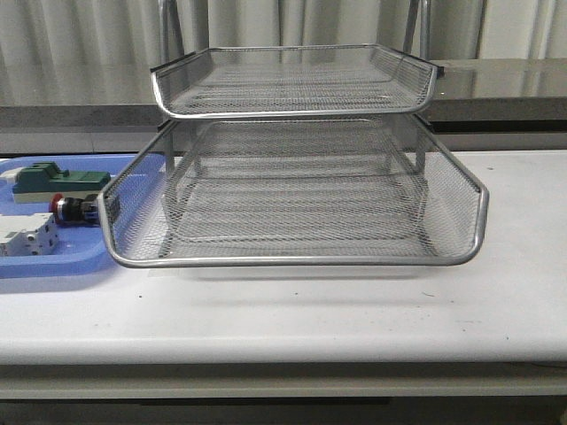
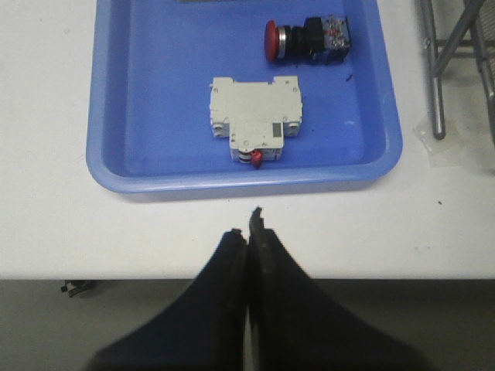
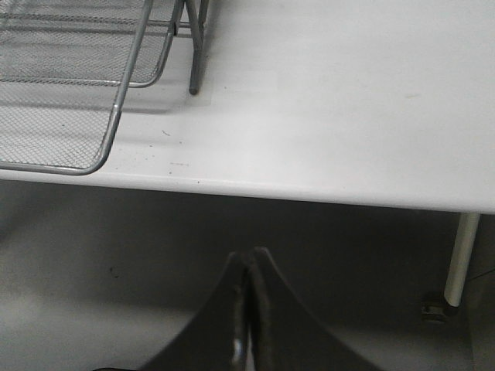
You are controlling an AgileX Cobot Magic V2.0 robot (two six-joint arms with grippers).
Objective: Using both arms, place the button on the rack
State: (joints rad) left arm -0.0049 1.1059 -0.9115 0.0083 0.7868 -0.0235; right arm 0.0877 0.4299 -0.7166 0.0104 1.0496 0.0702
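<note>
In the front view the rack fills the middle of the white surface, its lower tray pulled forward toward the surface's near edge. The button lies on its side in the blue tray just left of the rack, almost touching the rack's lower mesh corner, with the green-topped block behind it and the white breaker in front. That corner is the main risk: an arm coming down on the button could snag the mesh or shove the rack. Neither arm shows here.

In the left wrist view the left tool hangs over the near edge of the surface, its jaws pressed together and holding nothing. The button rests near the blue tray's right side, beyond the white breaker, with rack legs just past the tray's rim. A straight reach would cross the breaker and might knock it; the round cap could also roll under a poor pinch.

In the right wrist view the right tool is likewise closed and empty, hanging off the surface beside the rack's corner. Bare surface lies open beside the rack there, giving room to move.
</note>
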